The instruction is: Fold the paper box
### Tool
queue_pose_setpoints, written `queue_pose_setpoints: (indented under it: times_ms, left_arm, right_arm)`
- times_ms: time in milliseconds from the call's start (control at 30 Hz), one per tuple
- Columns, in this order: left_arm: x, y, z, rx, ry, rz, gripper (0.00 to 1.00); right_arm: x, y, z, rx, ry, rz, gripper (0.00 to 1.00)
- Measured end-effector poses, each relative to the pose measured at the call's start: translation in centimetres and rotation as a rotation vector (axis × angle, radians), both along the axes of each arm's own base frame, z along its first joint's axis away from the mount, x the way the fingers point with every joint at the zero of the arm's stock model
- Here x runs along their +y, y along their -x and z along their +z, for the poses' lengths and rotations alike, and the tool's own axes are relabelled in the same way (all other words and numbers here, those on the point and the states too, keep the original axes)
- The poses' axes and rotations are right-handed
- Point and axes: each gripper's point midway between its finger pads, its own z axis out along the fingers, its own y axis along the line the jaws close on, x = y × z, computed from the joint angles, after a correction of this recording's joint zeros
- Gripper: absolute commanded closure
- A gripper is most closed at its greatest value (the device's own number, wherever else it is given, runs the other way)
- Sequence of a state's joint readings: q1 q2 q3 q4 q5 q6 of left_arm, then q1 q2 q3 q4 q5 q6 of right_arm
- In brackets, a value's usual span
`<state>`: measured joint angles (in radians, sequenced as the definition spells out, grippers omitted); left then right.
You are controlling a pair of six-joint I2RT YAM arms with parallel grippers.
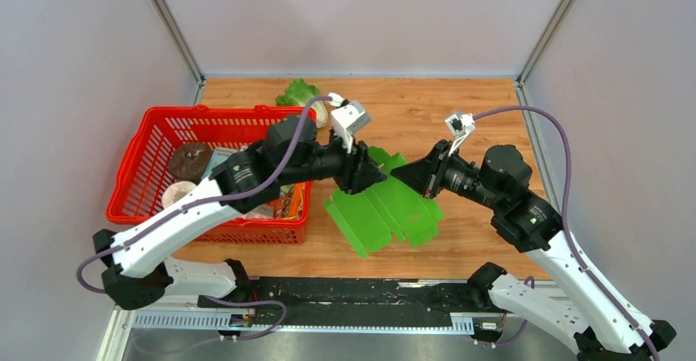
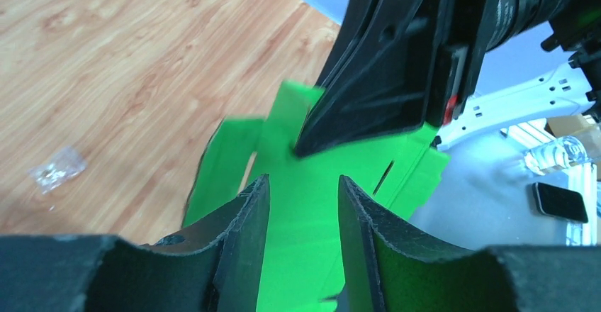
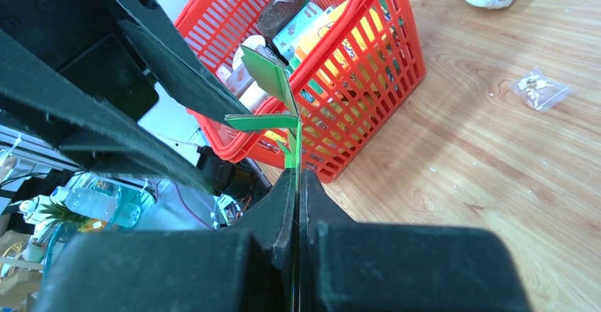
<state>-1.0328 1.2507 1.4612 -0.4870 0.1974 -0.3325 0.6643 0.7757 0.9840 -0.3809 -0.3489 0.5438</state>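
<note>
Currently, your paper box [image 1: 386, 213] sits near the middle of the wooden table [image 1: 410, 105], just right of the red basket [image 1: 205, 111] and between the two grippers. It is an unfolded green die-cut sheet with flaps and tabs sticking out along its edges, and it is tilted rather than flat. I cannot tell whether its low near corner touches the wood.

Right gripper [image 3: 296, 174]: your jaws are pressed together with the card edge-on between them. The green strip rises straight out of the closed tips, so this arm has the sheet pinched. In the left wrist view the same black tip comes down onto the face of the card from above.

Left gripper [image 2: 303, 181]: your jaws stand apart with a clear gap. The flat green face of the sheet shows through that gap, beyond the fingers [image 2: 248, 220]. Nothing is clamped between them. Whether either pad rests on the card cannot be told from these views. From overhead this gripper is at the sheet's left upper edge, opposite the right one.

Other items:
- The basket holds a round brown item and several printed cartons.
- A lettuce [image 1: 297, 92] lies on the wood behind the basket's far right corner.
- A small clear plastic bag [image 3: 538, 88] lies on the wood, apart from the sheet.
</note>
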Motion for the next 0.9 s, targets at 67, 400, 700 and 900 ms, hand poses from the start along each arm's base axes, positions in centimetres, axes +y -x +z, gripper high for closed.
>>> queue_pose_setpoints:
  times_ms: [67, 400, 700, 900]
  left_arm:
    - [1.8, 0.4, 0.2, -0.017, 0.003, 0.027, 0.54]
    - [8.3, 0.7, 1.6, -0.12, 0.025, 0.185, 0.36]
    - [5.8, -0.1, -1.7, -0.073, -0.069, 0.142, 0.37]
    - [5.0, 0.3, -2.2, -0.053, -0.078, 0.098, 0.37]
  right_arm:
    - [-0.3, 0.2, 0.2, -0.016, 0.001, -0.004, 1.0]
    - [-2.4, 1.6, 1.7, -0.081, 0.005, -0.037, 1.0]
    - [-2.5, 1.8, 2.9, -0.096, -0.008, -0.039, 1.0]
    - [-2.3, 1.5, 2.6, -0.086, -0.001, -0.038, 1.0]
